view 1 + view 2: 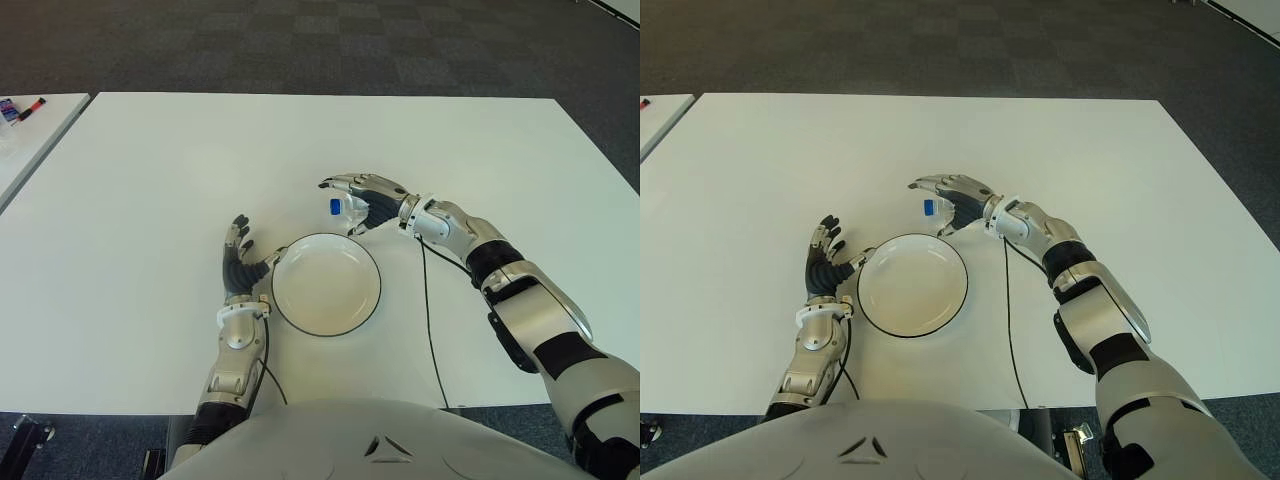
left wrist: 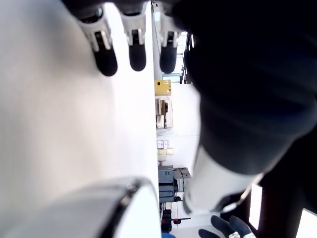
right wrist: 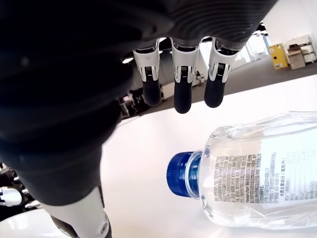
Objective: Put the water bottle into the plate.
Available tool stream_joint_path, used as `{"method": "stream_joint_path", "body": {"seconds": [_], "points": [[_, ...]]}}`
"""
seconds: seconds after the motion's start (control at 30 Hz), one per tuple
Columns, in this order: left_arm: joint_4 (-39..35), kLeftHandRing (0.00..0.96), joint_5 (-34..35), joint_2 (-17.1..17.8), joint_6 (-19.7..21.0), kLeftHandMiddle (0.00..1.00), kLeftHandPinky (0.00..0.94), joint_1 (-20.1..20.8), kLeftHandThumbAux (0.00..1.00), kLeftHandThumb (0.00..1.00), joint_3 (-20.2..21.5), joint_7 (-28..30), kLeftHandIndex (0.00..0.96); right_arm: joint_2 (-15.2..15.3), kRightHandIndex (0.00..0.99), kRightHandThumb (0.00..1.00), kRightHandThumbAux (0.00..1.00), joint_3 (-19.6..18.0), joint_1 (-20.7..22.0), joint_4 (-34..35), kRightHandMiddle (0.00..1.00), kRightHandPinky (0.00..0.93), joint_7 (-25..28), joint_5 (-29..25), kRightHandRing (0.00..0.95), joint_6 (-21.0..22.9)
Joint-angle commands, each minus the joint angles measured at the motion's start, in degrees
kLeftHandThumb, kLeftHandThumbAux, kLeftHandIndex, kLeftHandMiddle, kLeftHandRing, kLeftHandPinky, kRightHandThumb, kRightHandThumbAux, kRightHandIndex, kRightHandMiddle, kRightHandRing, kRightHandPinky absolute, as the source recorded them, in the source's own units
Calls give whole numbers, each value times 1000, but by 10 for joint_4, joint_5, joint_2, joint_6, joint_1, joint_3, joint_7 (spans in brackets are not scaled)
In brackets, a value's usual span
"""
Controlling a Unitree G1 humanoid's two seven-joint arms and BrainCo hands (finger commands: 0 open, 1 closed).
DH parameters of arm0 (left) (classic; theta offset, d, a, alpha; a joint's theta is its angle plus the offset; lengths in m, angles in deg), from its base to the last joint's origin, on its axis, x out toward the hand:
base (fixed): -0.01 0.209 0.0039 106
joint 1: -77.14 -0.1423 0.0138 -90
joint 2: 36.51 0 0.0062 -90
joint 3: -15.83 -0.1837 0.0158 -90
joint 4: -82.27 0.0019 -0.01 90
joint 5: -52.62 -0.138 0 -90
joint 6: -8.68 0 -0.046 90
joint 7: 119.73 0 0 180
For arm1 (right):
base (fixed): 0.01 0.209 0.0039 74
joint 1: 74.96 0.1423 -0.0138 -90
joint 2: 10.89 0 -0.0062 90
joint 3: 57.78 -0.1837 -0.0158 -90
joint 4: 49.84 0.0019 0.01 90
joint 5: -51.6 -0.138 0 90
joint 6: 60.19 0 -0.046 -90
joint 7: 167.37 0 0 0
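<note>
Right hand [image 1: 362,200] hovers over the water bottle [image 1: 345,208] on the white worktop [image 1: 150,170], its fingers [image 3: 182,91] spread and arched above the clear plastic without closing on it. Seen from the right wrist, the water bottle lies on its side, blue cap [image 3: 181,172] pointing away from the palm, printed label facing up, with open space between the fingertips and the plastic. From the head camera, the bottle sits just beyond the far rim of the plate [image 1: 300,310], a white dish edged in black, and outside it. Left hand [image 1: 241,262] shows just beside the plate's left edge, fingers extended and holding nothing. A black cable [image 1: 433,330] trails along the worktop from the right wrist toward the robot's body.
</note>
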Motion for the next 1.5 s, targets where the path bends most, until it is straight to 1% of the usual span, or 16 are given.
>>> {"method": "stream_joint_path", "body": {"seconds": [0.03,0.13,0.17,0.27,0.4,0.47,0.6,0.8,0.97,1.17,1.33,1.5], "points": [[20,118,4,-25,7,128,148,-5,968,0,2,6,122,1,9,0,863,2,-3,-2,110,210,-18,15,142,13],[23,119,5,-25,5,128,148,-4,969,0,3,7,123,-2,11,0,861,4,7,-9,108,254,-31,24,152,24],[24,119,6,-25,5,129,147,-3,972,0,3,7,125,-4,13,0,861,5,12,-13,106,306,-36,28,171,30],[27,118,7,-26,5,130,146,-2,977,0,4,7,127,-9,18,0,863,6,24,-21,104,379,-43,37,203,45],[28,117,9,-26,7,130,143,-1,981,0,5,8,129,-16,25,0,870,5,35,-31,100,409,-39,35,230,59],[28,117,10,-26,9,130,142,0,982,0,6,8,130,-21,29,0,876,1,38,-38,99,390,-35,29,237,65],[31,116,10,-25,10,129,144,1,982,0,7,8,128,-30,40,0,886,-6,44,-51,106,279,-30,17,214,72],[34,114,6,-23,6,128,140,2,981,0,9,7,127,-38,45,0,885,-11,54,-69,116,193,-31,10,175,77],[35,112,2,-21,2,127,134,2,983,0,9,7,127,-44,41,0,882,-14,68,-87,116,169,-36,10,149,83],[37,113,2,-20,-2,129,138,2,985,0,9,8,130,-48,36,0,877,-14,82,-107,114,168,-37,11,138,98],[39,118,3,-20,-7,134,149,2,989,0,10,8,136,-57,27,0,875,-14,100,-137,106,166,-30,10,129,136],[42,120,0,-19,-12,134,152,1,988,0,10,7,135,-63,21,0,876,-10,109,-156,98,167,-29,13,120,157]]}}
